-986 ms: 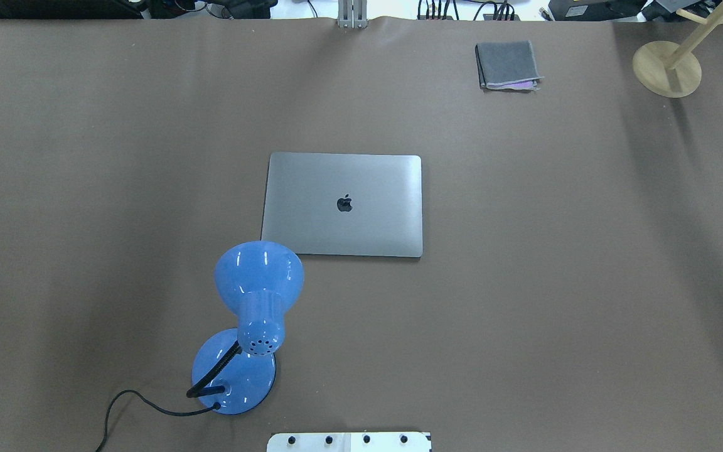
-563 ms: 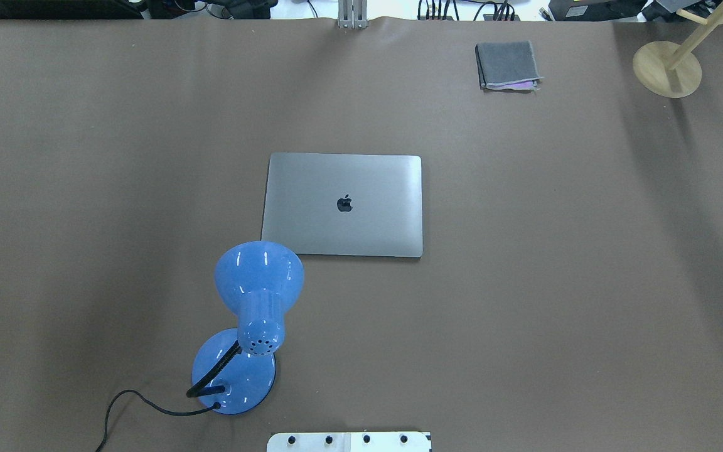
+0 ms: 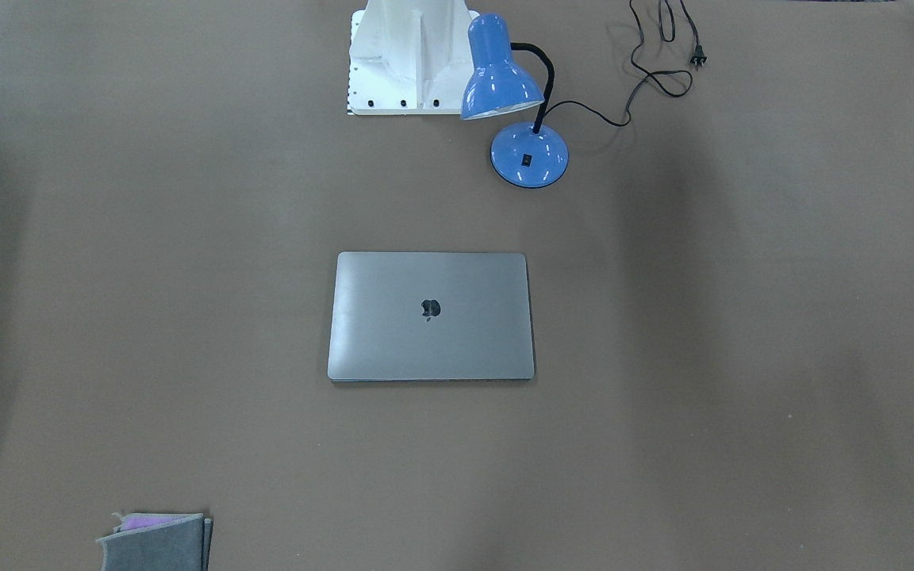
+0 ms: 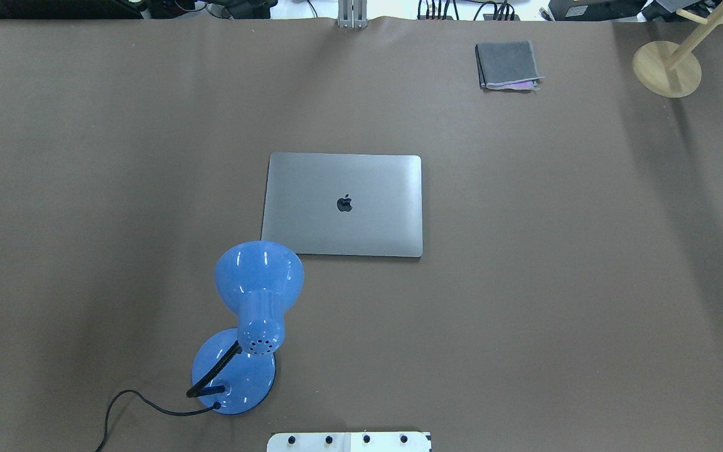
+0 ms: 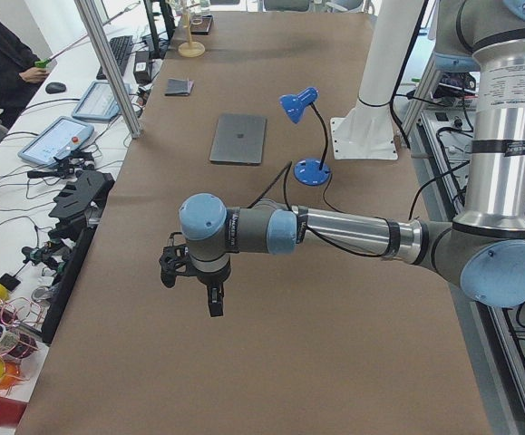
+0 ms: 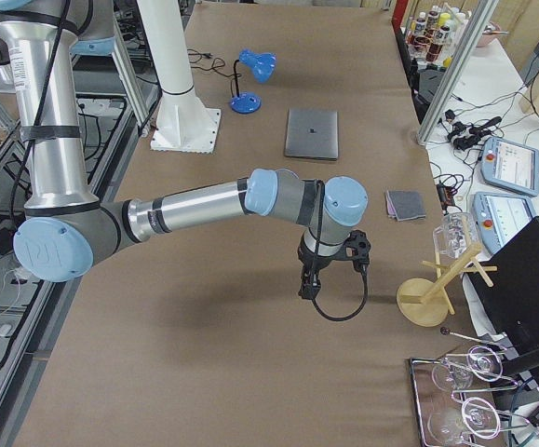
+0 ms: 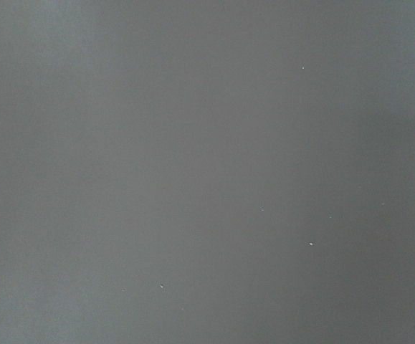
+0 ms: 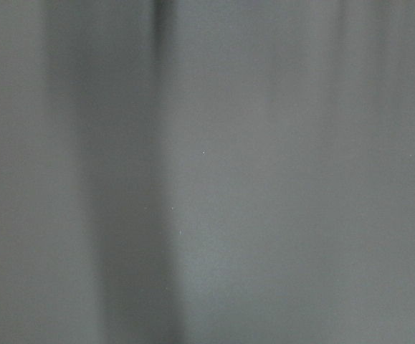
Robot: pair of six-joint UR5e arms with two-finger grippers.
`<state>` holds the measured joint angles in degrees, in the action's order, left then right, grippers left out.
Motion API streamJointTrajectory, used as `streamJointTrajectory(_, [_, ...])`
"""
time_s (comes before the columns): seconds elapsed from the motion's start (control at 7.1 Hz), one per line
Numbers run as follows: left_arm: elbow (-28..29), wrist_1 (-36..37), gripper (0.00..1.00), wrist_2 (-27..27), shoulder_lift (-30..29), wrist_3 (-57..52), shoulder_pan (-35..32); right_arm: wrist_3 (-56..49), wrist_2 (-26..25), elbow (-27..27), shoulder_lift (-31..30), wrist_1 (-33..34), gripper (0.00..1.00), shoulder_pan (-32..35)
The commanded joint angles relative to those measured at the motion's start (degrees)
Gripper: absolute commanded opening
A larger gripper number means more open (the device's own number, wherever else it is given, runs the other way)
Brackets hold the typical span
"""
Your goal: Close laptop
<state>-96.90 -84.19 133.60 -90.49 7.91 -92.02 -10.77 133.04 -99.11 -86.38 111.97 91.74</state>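
The laptop [image 4: 342, 204] lies flat with its lid down in the middle of the brown table, its dark apple logo facing up. It also shows in the front-facing view [image 3: 431, 316] and in both side views [image 5: 238, 139] [image 6: 311, 133]. My left gripper [image 5: 191, 290] hangs over bare table far out towards the table's left end, well away from the laptop. My right gripper [image 6: 330, 282] hangs over the table's right part, also away from the laptop. Both show only in the side views, so I cannot tell whether they are open or shut. The wrist views show only bare table.
A blue desk lamp [image 4: 255, 295] stands just near-left of the laptop, its cord [image 4: 129, 402] trailing left. A folded grey cloth [image 4: 507, 64] lies at the far right. A wooden stand [image 4: 666, 68] sits at the far right corner. The robot's white base [image 3: 409, 55] is at the near edge.
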Motion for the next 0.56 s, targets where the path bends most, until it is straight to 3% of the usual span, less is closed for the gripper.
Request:
streamJointTrajectory(0.0, [0.0, 0.1, 0.98, 0.0, 0.0, 0.0, 0.0, 0.4, -0.3, 1.3, -0.5, -4.1, 1.00, 0.0])
streamJointTrajectory(0.42, [0.4, 0.1, 0.98, 0.2, 0.0, 0.5, 0.0, 0.6, -0.2, 1.2, -0.4, -4.2, 1.00, 0.0])
